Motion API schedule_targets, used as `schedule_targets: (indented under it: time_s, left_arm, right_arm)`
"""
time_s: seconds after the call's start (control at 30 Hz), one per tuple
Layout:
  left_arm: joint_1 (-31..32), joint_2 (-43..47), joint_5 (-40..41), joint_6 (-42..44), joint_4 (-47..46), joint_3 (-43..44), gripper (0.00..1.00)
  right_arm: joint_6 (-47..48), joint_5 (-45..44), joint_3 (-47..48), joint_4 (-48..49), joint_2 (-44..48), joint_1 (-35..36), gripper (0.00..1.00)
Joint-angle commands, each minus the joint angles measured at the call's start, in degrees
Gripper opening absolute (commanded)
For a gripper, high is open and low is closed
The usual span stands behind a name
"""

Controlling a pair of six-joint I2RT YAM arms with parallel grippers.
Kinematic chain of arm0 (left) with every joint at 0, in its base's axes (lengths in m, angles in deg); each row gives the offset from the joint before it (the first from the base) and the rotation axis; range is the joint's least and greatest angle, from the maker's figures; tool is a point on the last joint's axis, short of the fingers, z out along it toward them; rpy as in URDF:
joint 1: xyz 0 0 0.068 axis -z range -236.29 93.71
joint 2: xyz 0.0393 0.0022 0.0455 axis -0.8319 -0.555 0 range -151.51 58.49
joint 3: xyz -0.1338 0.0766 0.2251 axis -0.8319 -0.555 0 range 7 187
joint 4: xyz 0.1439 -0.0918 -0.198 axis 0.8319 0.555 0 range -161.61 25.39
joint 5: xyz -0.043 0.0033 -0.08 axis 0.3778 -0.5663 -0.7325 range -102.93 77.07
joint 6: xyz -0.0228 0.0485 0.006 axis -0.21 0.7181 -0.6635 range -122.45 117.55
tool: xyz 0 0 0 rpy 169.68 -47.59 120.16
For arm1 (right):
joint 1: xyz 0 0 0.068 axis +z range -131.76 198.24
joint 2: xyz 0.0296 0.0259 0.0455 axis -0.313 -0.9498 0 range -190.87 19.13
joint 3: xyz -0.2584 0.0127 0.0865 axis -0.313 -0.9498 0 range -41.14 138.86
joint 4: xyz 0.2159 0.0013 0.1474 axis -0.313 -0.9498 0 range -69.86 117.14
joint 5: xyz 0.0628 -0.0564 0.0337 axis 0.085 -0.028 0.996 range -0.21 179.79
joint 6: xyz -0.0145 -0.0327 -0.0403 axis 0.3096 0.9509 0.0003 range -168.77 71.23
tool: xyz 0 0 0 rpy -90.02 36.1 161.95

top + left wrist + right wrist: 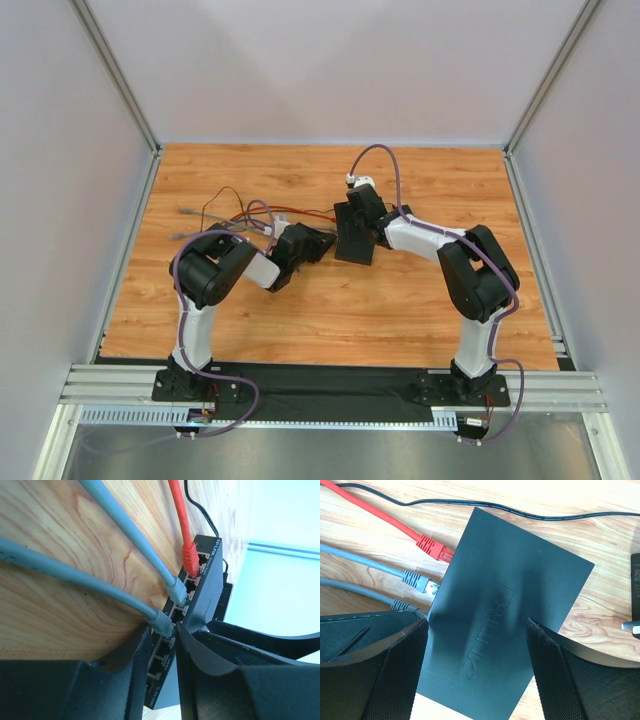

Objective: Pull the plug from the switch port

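Switch (355,235) flat mid-table (300,310), ports facing 9 o'clock; probably light, rigid, slick, so likely to slide. Right gripper (476,625) wide open, straddling switch, holding nothing. Left gripper (164,630) narrowed around grey plug (162,621) at switch's 9 o'clock side; contact unclear. Best hold: stiff plug body.

A flat matte-black rectangular switch (352,246) lies just above frame centre on the light wooden counter (330,310). The right pincer (363,214) sits over its upper end. The left pincer (318,242) reaches its left edge, where thin red, grey and black cables (235,212) trail leftward.
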Motion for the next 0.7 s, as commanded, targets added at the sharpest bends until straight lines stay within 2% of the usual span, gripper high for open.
schedule_targets:
  time_s: [0.0, 0.27, 0.67]
  left_arm:
    - [0.71, -2.34, 1.17, 1.17, 2.15, 0.02, 0.33]
    - [0.80, -2.70, 2.23, 2.49, -1.54, -1.47, 0.21]
    - [0.80, -3.22, 2.67, 3.72, -3.92, -2.36, 0.13]
  right_arm:
    - [0.35, 0.24, 1.13, -1.12, -1.53, 0.16, 0.79]
    - [0.87, 0.06, 1.39, -1.56, -1.71, 0.08, 0.79]
    - [2.28, -3.36, 5.43, -5.77, -4.87, 1.83, 0.79]
